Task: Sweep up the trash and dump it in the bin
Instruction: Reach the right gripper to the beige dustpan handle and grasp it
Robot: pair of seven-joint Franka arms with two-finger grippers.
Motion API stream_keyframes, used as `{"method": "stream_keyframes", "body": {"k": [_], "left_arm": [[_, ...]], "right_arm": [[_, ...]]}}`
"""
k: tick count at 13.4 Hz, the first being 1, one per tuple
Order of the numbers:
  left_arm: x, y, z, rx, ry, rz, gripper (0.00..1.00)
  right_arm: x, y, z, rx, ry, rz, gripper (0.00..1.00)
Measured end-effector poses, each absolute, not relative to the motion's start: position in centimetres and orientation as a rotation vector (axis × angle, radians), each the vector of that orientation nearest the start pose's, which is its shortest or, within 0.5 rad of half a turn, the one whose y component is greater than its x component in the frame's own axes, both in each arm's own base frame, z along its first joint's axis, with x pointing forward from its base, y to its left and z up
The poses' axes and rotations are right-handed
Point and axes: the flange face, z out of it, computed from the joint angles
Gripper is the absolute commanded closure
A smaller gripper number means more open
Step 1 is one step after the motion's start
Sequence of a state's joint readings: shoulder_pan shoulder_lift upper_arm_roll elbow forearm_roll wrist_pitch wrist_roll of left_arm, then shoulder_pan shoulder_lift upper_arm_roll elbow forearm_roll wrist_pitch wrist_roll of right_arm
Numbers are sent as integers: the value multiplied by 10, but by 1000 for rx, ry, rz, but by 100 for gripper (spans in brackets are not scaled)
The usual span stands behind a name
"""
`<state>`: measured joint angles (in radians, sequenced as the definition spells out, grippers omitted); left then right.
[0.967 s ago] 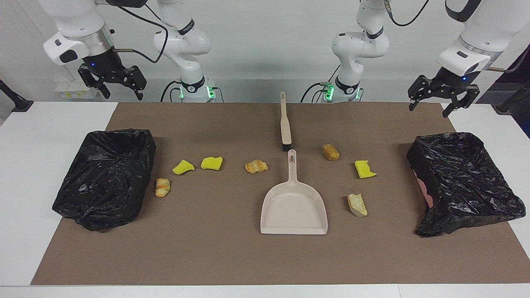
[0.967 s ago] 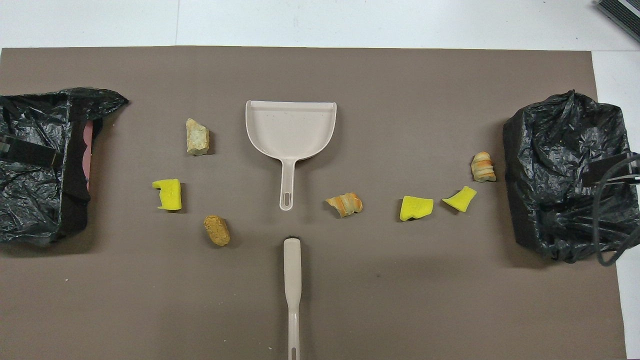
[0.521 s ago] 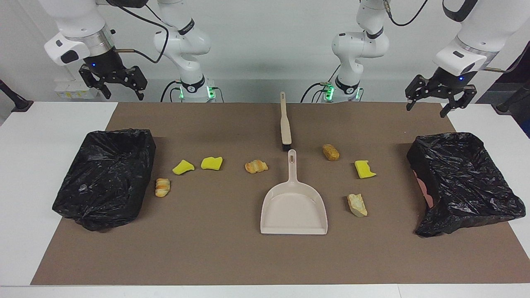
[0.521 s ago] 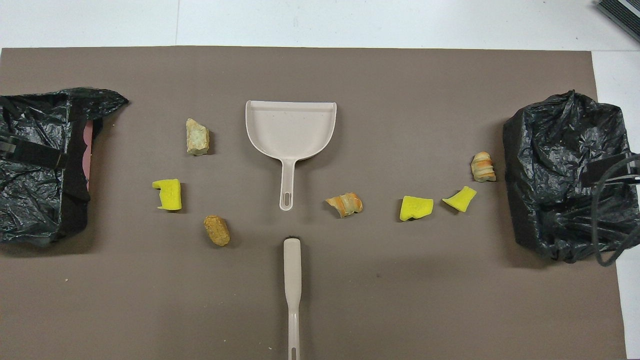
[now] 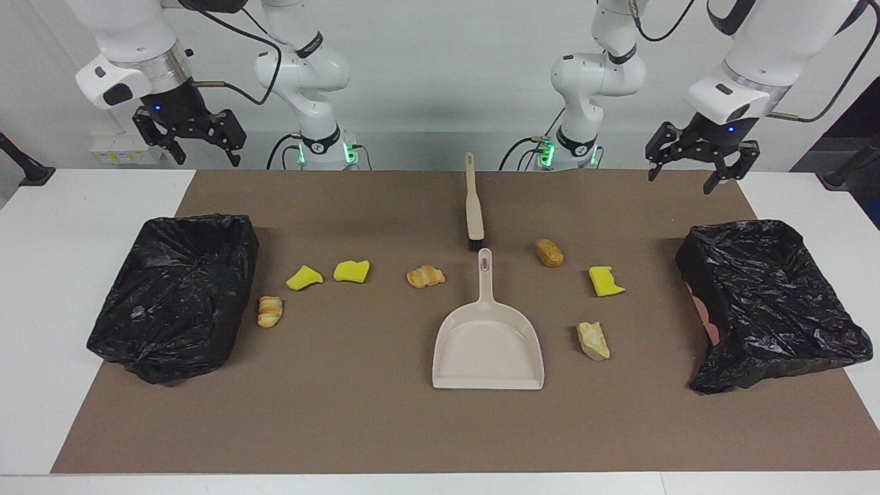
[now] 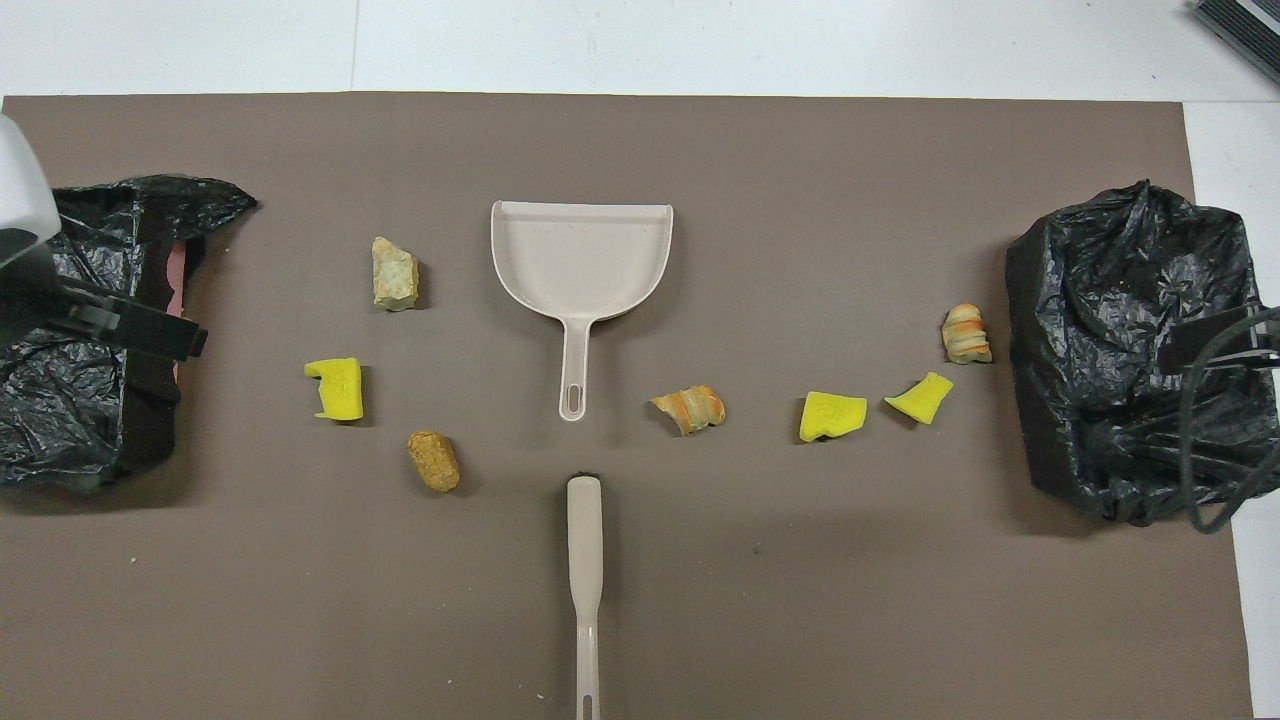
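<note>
Facing view first. We see the left gripper (image 5: 696, 167) up in the air over the mat edge at the left arm's end, fingers spread wide apart, gripping nothing. Compared with a second ago it has shifted toward the table's middle and sits at the same height; it no longer hangs over the bare table beside the mat. The right gripper (image 5: 189, 141) hangs above the table edge near its own base, also spread wide and empty; we note no movement since the earlier frame.

The trash has not moved: a striped bread piece (image 5: 269, 311) just beside the black bin (image 5: 175, 292) at the right arm's end, two yellow sponge chunks (image 5: 304, 277) (image 5: 351, 270) and a second striped piece (image 5: 425, 276) in a row toward the middle. At the left arm's end lie a brown roll (image 5: 549, 252), a yellow chunk (image 5: 606, 281) and a pale beige piece (image 5: 593, 340). All seven are on the brown mat (image 5: 344, 412), none in a bin. The dustpan (image 5: 487, 350) and brush (image 5: 473, 206) lie untouched, in line at the middle. The second bin (image 5: 770, 302) is unchanged.

Overhead view. The left arm (image 6: 60, 290) now pokes further in over the bin at its end, white housing newly showing at the frame edge. Of the right arm only a dark part and cable (image 6: 1215, 345) show over the other bin, same as before. The trash layout is the same.
</note>
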<state>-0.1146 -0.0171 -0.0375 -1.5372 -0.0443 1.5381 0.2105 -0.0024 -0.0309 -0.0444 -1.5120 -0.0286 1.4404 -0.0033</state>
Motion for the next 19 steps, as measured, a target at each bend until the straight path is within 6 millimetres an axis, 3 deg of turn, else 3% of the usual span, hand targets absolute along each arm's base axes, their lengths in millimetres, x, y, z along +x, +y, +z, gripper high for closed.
{"method": "stream_keyframes", "body": {"k": [4, 10, 14, 19], "left_arm": [[509, -140, 621, -3123, 561, 11, 0], [438, -241, 549, -3076, 494, 49, 0], [373, -322, 491, -3057, 502, 89, 0], [274, -383, 392, -3010, 478, 165, 0]], "right_arm": [[530, -34, 658, -3166, 89, 66, 0], [539, -12, 650, -3168, 24, 40, 0], [556, 38, 628, -3166, -73, 40, 0], [587, 106, 580, -3140, -135, 10, 0]]}}
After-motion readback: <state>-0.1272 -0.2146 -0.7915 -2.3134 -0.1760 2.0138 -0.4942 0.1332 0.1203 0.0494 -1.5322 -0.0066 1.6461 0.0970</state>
